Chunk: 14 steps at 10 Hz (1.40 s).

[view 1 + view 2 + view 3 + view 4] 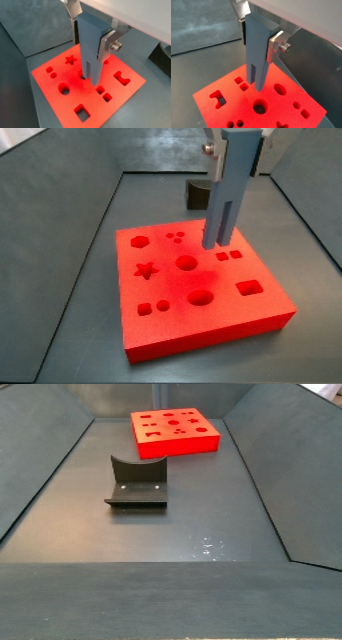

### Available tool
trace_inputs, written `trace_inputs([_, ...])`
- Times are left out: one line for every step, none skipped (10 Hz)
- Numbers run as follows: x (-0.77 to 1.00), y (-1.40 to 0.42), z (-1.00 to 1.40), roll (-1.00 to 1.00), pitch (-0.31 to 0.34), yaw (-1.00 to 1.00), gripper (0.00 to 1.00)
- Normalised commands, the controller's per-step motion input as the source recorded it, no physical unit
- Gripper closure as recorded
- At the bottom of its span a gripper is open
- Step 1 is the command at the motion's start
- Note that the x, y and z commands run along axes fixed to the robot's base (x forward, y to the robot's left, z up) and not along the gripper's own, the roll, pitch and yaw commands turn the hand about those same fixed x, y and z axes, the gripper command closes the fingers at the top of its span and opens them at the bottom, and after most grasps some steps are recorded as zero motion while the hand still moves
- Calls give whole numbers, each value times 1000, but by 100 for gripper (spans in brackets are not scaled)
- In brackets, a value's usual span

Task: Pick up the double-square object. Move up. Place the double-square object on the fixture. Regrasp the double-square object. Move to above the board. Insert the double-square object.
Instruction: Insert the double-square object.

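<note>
The gripper (90, 27) hangs above the board (63, 107), its silver fingers (108, 42) clamped on the upper part of the peg (91, 50), which points straight down. In both wrist views the blue-grey peg (256, 55) stands upright between the finger plates, a screw head showing on one plate beside it. A side view shows the peg (227, 188) over the board (201, 333), its lower end close to the red top near the pair of small square holes (230, 256); whether the tip touches the surface or hangs just clear cannot be told. In a wrist view the tip sits between the small square holes and an oval hole (280, 89). The board carries a star (146, 270), several circles, a rectangle (249, 287) and other recesses. In a side view the fixture (136, 484) stands on the grey floor well apart from the board (194, 446), with nothing on it; the gripper cannot be made out in that view, only the peg's lower end at the top edge. Grey walls (47, 474) enclose the work area.
</note>
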Motion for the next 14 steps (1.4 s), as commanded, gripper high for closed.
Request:
trace_inputs([980, 0, -126, 256, 156, 197, 100])
trace_inputs([986, -11, -123, 283, 160, 157, 100])
trace_inputs([846, -11, -120, 300, 184, -3, 100])
trace_inputs([637, 0, -174, 244, 156, -246, 100])
trace_inputs([603, 0, -149, 93, 140, -331, 100])
trace_inputs([586, 0, -114, 0, 110, -386, 100])
trace_inputs([626, 0, -94, -47, 121, -357, 100])
trace_inputs([734, 0, -126, -46, 137, -274, 100])
trace_inputs([866, 23, -174, 0, 154, -149, 100])
trace_inputs([663, 11, -154, 0, 137, -63, 100])
trace_inputs([586, 51, -129, 1, 120, 0, 100])
trace_inputs([549, 83, -80, 4, 139, 0, 100])
trace_inputs([474, 103, -51, 0, 136, 0, 100])
trace_inputs([506, 114, -57, 0, 141, 0, 100])
